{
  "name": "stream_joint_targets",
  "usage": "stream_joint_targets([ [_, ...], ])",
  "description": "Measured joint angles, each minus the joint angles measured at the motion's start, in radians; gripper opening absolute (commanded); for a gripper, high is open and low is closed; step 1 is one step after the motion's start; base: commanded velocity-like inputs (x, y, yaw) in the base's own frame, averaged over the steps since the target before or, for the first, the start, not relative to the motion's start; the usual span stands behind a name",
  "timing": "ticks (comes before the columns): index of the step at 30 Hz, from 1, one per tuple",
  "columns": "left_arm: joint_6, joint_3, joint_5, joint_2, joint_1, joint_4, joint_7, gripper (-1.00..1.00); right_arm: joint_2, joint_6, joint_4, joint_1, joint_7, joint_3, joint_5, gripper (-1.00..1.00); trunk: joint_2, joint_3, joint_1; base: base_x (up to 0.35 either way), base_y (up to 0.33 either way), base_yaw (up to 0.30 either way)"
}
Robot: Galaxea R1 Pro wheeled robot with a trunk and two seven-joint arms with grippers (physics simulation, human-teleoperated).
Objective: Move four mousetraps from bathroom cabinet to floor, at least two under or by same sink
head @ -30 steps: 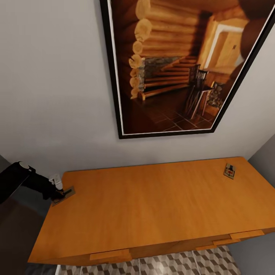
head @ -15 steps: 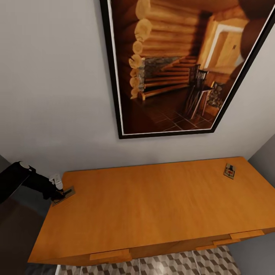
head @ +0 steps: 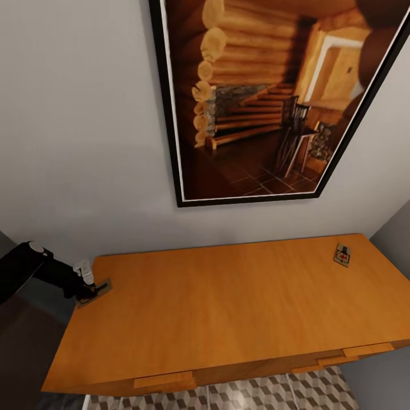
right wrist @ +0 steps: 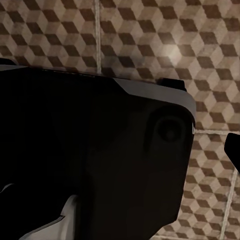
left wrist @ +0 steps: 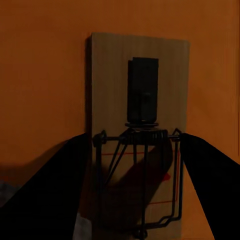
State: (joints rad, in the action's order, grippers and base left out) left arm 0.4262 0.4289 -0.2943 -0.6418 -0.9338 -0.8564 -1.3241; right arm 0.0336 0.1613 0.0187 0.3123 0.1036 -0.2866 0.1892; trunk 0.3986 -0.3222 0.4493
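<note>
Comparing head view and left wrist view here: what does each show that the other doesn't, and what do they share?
Head view alone: the whole cabinet top, a second mousetrap near its far right corner, the framed picture on the wall, and patterned floor tiles below.

Left wrist view alone: the near mousetrap's wire parts and dark central plate close up, between the tool's two dark fingers.

Both: that mousetrap at the cabinet's left edge, with the left tool on it.

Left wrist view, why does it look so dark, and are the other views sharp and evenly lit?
Left wrist view: the end effector shades the mousetrap, leaving the fingers as black silhouettes, though the wire stays sharp. Head view: even, soft light on the cabinet, slightly blurry overall. Right wrist view: a pale glare spot on the bathroom floor; dark robot bodywork up close.
</note>
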Motion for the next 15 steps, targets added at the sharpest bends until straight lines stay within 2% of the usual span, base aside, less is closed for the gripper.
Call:
stream_joint_targets([
  [11,0.003,-0.007,0.001,-0.017,0.002,-0.042,-0.004,-1.0,0.0,0.0,0.0,0.0,0.0,0.0,0.0,1.0,0.0,0.0,0.0,0.0,0.0,0.0],
  [15,0.006,-0.015,0.003,-0.05,0.002,-0.105,-0.007,-1.0,0.0,0.0,0.0,0.0,0.0,0.0,0.0,1.0,0.0,0.0,0.0,0.0,0.0,0.0],
])
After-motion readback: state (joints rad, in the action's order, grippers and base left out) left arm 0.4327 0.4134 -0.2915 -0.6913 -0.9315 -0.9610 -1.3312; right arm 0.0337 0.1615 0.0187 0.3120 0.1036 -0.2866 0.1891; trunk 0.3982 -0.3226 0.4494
